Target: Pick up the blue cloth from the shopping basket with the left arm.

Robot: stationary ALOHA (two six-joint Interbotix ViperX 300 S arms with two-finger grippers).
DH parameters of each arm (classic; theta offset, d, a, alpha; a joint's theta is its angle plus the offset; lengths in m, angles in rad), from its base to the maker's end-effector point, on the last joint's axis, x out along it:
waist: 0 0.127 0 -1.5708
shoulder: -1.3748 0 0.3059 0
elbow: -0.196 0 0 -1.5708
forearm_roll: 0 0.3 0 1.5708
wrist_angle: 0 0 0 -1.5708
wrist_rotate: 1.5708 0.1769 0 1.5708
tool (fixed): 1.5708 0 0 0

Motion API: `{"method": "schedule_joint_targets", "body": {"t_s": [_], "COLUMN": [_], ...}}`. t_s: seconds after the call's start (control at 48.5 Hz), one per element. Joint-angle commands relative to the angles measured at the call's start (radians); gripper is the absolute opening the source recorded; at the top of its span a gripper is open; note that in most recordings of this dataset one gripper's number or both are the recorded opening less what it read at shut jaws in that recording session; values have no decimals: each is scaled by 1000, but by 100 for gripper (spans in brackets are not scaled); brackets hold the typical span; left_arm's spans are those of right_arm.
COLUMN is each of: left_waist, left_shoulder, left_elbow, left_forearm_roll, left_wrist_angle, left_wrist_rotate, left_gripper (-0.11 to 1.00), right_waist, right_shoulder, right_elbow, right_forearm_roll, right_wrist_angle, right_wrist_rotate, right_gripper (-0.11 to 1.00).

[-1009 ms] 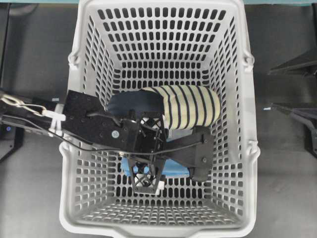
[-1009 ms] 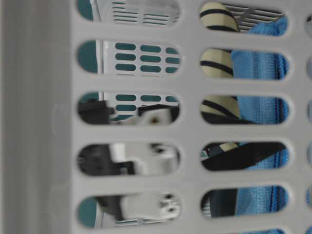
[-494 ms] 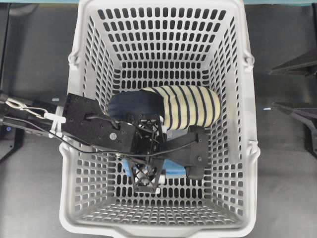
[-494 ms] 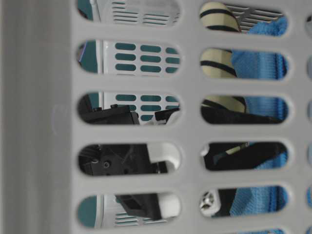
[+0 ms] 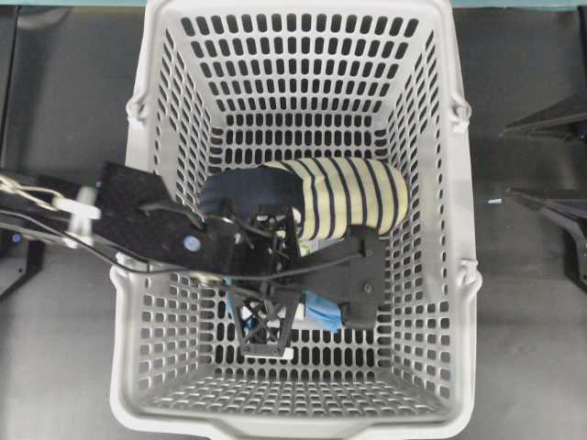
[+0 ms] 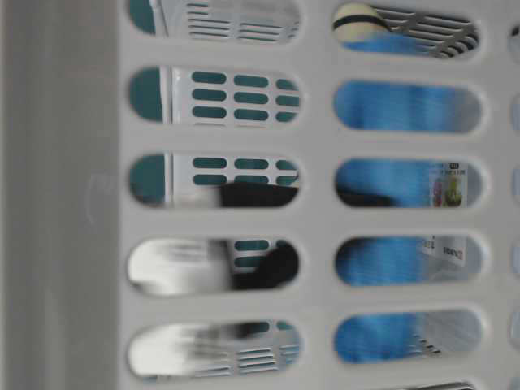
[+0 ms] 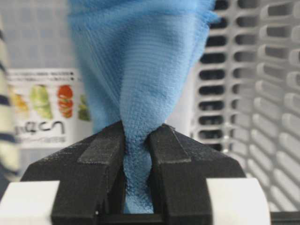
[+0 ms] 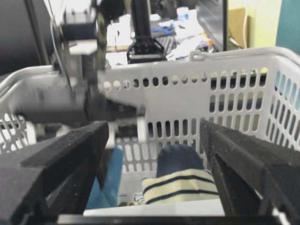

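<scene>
The blue cloth (image 7: pixel 140 70) hangs bunched from my left gripper (image 7: pixel 137 136), whose jaws are shut on its pinched fold. In the overhead view the left gripper (image 5: pixel 264 316) is inside the shopping basket (image 5: pixel 303 11), near its front, and a bit of the cloth (image 5: pixel 323 313) shows beside it. The cloth is a blurred blue column in the table-level view (image 6: pixel 390 106) and hangs at the left of the right wrist view (image 8: pixel 105 187). My right gripper (image 8: pixel 154 136) is open and empty outside the basket, at the right edge of the overhead view (image 5: pixel 504 165).
A navy and cream-striped fabric roll (image 5: pixel 344 197) lies across the basket's middle, just behind the left gripper. A white package with a printed label (image 7: pixel 42 108) lies on the basket floor behind the cloth. Slotted basket walls (image 6: pixel 65 203) stand close on all sides.
My left gripper has closed on the blue cloth. The cloth now hangs taller behind the wall slots, uncovering the labelled package. The right arm has not moved.
</scene>
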Motion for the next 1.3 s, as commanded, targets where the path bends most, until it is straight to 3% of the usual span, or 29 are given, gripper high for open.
{"method": "schedule_joint_targets", "body": {"t_s": [0.0, 0.33, 0.474, 1.112, 1.277], "left_waist": [0, 20, 25, 52, 52], "left_shoulder": [-77, -161, -156, -153, -150], "left_elbow": [-74, -344, -411, -414, -413], "left_forearm_roll": [3, 5, 5, 5, 5], "left_wrist_angle": [23, 333, 388, 387, 387], "left_wrist_rotate": [2, 54, 57, 34, -15], "left_gripper": [9, 10, 9, 10, 10], "right_waist": [0, 0, 0, 2, 2], "right_shoulder": [5, 3, 3, -41, -41], "right_elbow": [-11, -9, -11, -14, -12], "right_forearm_roll": [3, 5, 5, 5, 5], "right_wrist_angle": [-12, -12, -12, 8, 8], "right_wrist_rotate": [2, 3, 3, 3, 3], "right_gripper": [76, 76, 76, 76, 76]}}
